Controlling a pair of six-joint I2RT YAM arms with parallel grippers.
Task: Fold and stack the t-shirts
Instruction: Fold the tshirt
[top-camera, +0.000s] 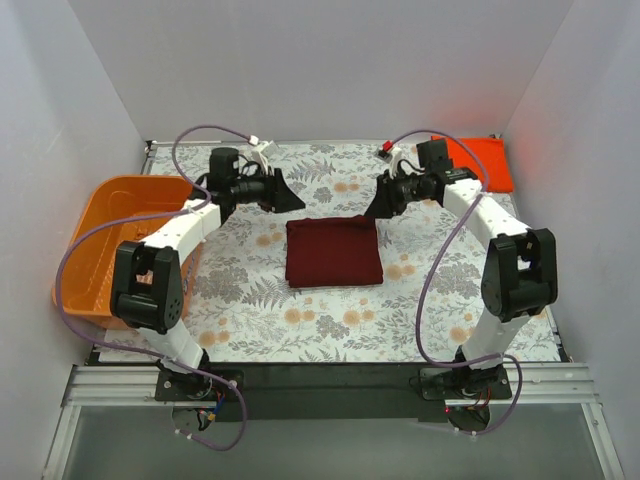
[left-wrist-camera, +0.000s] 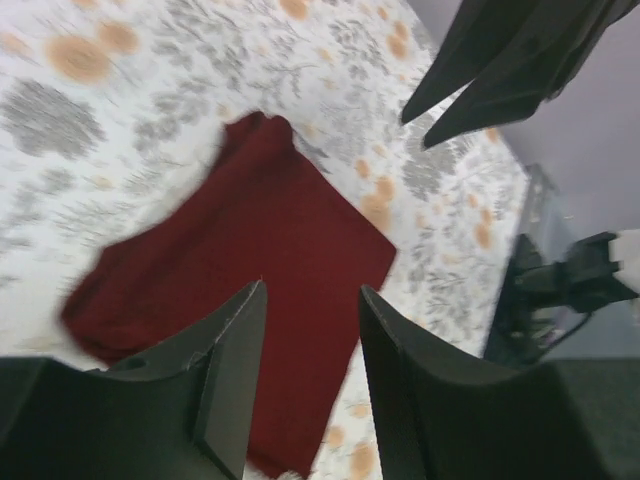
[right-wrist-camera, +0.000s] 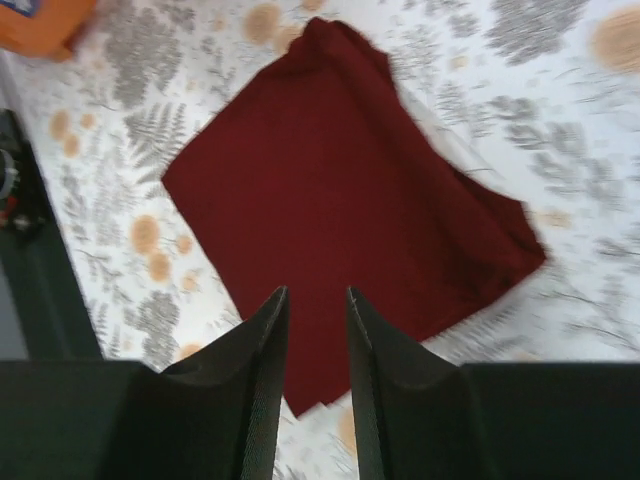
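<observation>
The dark maroon t-shirt (top-camera: 333, 252) lies folded into a rectangle at the middle of the table; it also shows in the left wrist view (left-wrist-camera: 240, 260) and the right wrist view (right-wrist-camera: 350, 210). The orange-red t-shirt (top-camera: 478, 162) lies folded at the back right corner. My left gripper (top-camera: 292, 197) hovers open and empty above the table behind the maroon shirt's left corner, jaws apart (left-wrist-camera: 312, 290). My right gripper (top-camera: 374, 207) hovers open and empty by the shirt's back right corner, jaws a little apart (right-wrist-camera: 317, 292). Neither touches the cloth.
An orange plastic basket (top-camera: 88, 250) stands at the left edge of the table, next to the left arm. The table wears a floral cloth (top-camera: 300, 320). White walls close in the back and sides. The right arm's fingers show in the left wrist view (left-wrist-camera: 500, 60).
</observation>
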